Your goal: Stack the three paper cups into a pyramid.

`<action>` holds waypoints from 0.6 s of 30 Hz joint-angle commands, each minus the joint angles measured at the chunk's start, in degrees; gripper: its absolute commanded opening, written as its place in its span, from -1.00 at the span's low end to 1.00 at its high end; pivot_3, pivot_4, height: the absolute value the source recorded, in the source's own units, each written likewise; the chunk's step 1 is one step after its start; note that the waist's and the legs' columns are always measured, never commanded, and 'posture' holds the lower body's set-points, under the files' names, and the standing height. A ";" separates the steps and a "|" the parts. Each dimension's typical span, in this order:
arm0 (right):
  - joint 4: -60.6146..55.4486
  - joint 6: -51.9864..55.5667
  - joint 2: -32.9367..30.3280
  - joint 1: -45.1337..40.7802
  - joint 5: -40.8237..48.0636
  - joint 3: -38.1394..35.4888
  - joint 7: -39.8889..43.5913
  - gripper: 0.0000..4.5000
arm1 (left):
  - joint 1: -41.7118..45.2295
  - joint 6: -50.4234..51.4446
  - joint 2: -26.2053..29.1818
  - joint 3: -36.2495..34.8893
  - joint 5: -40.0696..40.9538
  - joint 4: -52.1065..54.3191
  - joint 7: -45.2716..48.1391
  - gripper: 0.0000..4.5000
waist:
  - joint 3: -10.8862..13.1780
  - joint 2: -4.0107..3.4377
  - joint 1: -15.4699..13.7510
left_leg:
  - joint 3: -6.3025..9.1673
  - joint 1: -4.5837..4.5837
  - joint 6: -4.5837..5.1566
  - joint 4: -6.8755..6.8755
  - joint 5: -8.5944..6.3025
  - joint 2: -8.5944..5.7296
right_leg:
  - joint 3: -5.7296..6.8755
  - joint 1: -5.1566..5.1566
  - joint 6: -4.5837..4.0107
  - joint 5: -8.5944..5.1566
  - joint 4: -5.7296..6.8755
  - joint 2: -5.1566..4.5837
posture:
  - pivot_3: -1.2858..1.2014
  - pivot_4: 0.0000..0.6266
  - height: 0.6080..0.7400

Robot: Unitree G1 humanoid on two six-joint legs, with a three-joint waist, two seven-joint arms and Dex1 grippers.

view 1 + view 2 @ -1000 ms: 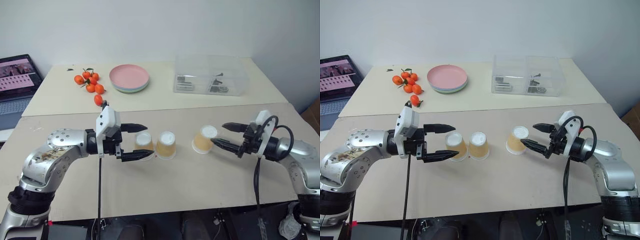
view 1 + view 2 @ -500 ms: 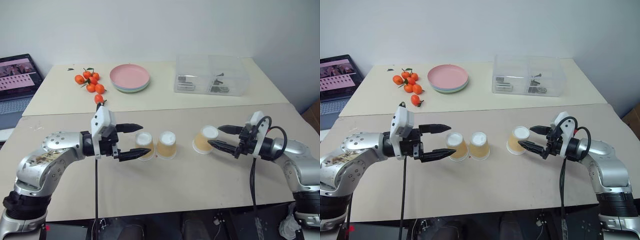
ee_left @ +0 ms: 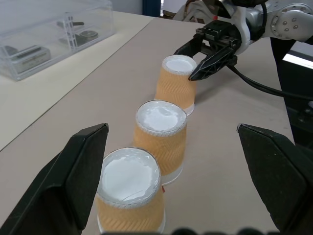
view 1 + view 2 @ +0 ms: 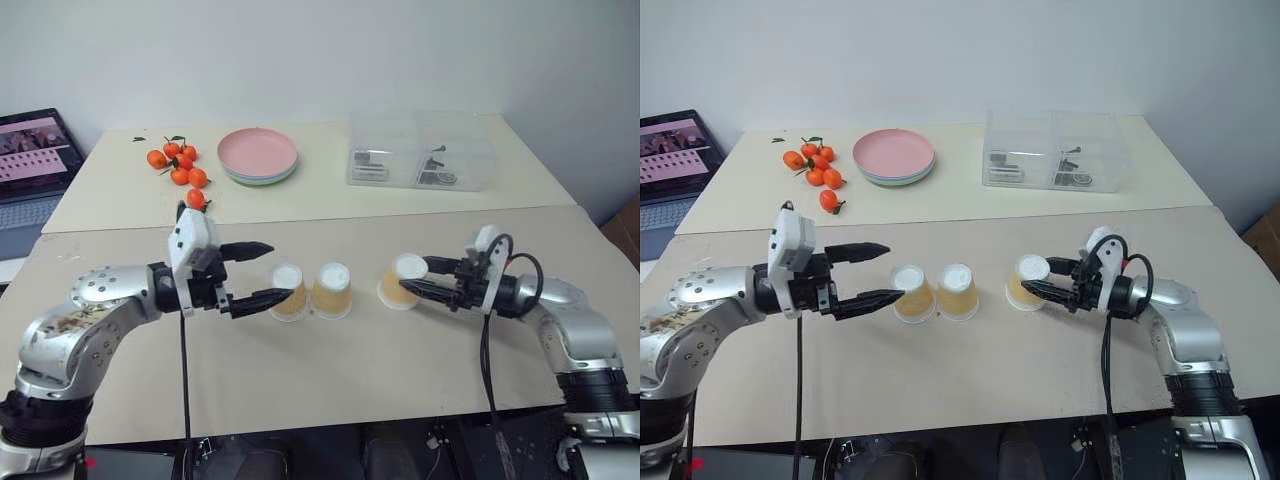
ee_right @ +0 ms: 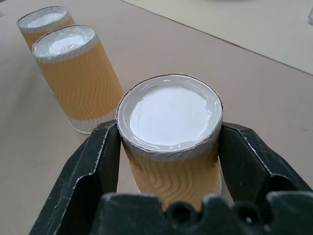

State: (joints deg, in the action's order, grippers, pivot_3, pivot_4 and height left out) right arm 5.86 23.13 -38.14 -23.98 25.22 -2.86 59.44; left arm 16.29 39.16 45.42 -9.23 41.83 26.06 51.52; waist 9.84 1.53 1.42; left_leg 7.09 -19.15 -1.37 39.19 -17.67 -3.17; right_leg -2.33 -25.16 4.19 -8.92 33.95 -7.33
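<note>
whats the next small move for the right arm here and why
Probably lift the cup straight up. The right pincer is shut on it, a finger pressed against each side, and it stands apart from the two cups that sit side by side. The top spot over that pair is free, and the open left pincer waits beside them.

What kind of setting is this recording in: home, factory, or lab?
Probably a lab or office test bench: two plain tables pushed together against a bare wall, a laptop running at the side, and a clear parts box beside staged props.
</note>
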 commanded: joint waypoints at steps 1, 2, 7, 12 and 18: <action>1.49 -1.49 -0.08 -3.55 -0.68 -1.16 -0.43 0.20 | -2.50 0.50 0.60 -4.60 1.46 2.42 -2.00 1.00 | 0.00 -0.01 0.23 | 0.00 0.01 0.00 0.00 0.00 0.01 | 0.00 0.00 0.00 0.00 0.00 0.00 | 0.03 -0.52 0.81; 1.91 -1.44 -0.22 -4.05 -0.52 -1.27 0.11 0.20 | -3.55 0.71 0.49 -5.64 1.83 2.46 -2.54 1.00 | 0.00 -0.01 0.30 | 0.00 0.02 0.00 0.00 0.00 0.01 | 0.00 -0.01 0.00 0.00 0.01 0.00 | 0.03 -0.52 0.81; 0.94 -0.85 -0.77 -8.75 0.43 -1.24 2.78 0.20 | -10.04 0.48 0.99 -9.34 1.75 3.18 -2.94 1.00 | 0.01 -0.02 0.68 | 0.00 0.00 0.00 -0.01 0.00 0.01 | 0.00 -0.02 -0.01 0.00 0.01 0.00 | 0.03 -0.52 0.81; -3.32 6.25 1.03 -18.51 6.75 -1.08 5.25 0.20 | -10.71 -0.22 0.69 -9.12 1.52 2.75 -3.41 1.00 | 0.07 -0.11 1.25 | 0.00 0.01 0.00 -0.01 0.00 0.05 | -0.02 -0.07 -0.03 0.02 0.03 0.04 | 0.03 -0.52 0.81; -6.78 15.66 3.87 -27.31 13.76 2.06 8.96 0.20 | -9.27 -1.14 -0.53 -6.69 0.74 2.25 -3.60 1.00 | 0.07 -0.11 1.04 | 0.01 -0.02 0.00 -0.03 0.00 0.07 | 0.00 -0.06 -0.05 0.03 0.01 0.07 | 0.03 -0.52 0.81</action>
State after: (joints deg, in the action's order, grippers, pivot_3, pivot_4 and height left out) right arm 1.41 36.27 -34.46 -49.30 35.93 -1.00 67.00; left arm 6.13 39.69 45.14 -16.26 42.80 27.35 47.93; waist 9.91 1.42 2.47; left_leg 7.10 -19.18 -1.37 39.15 -17.68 -3.11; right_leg -2.32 -25.24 4.14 -8.89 33.96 -7.28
